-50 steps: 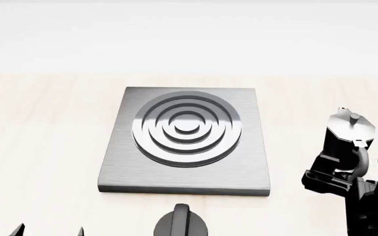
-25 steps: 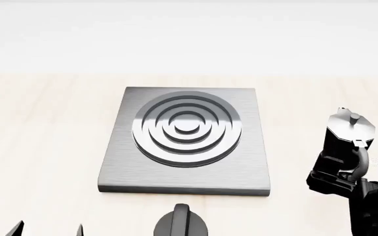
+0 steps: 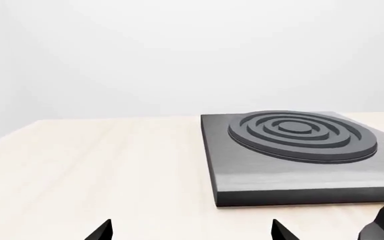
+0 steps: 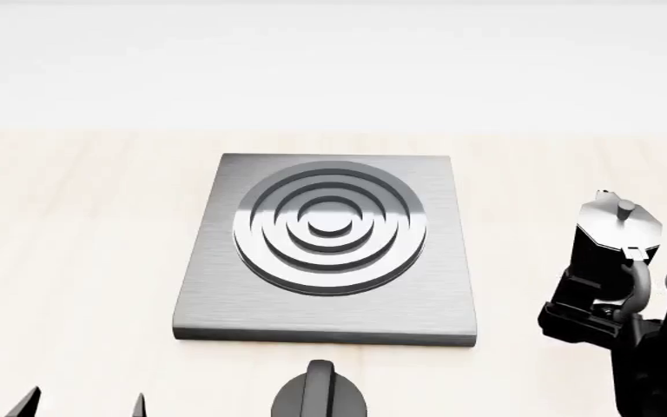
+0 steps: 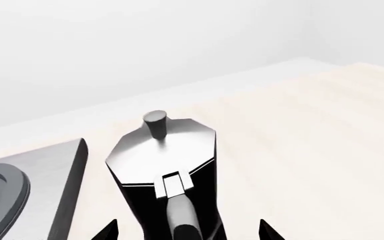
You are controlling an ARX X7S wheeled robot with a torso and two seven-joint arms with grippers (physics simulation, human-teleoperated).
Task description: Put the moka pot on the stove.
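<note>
Right gripper (image 4: 611,317): mostly cut off at the head view's lower right corner; a black arm mass fills that corner and overlaps the pot's base. In the right wrist view only two finger tips (image 5: 106,231) poke in at the picture's edge, one on each side of the pot's lower body, both with counter visible between tip and pot. The fingers are spread, not clamped. Whether anything lower down touches the handle is hidden.

Moka pot (image 4: 615,241): upright on the counter (image 4: 79,261), right of the stove (image 4: 327,252), apart from it, with bare counter between. Right wrist view shows the silver lid (image 5: 163,148) with its knob on top, and the hinge and handle (image 5: 180,220) facing the camera, running down between the two finger tips. The pot's base is out of frame there. In the head view the handle sits on the pot's near side, partly merged with the black gripper body, so the outline is hard to separate.

Left gripper (image 3: 190,232): only the two finger tips are visible in its wrist view and at the head view's lower left edge. They stand wide apart, nothing between them, low over the counter and short of the stove's near left corner.

Black round knob (image 4: 320,395): near the stove's front edge, cut off by the head view's bottom edge. A dark sliver of it shows in the left wrist view's corner.

Stove burner rings are bare.
</note>
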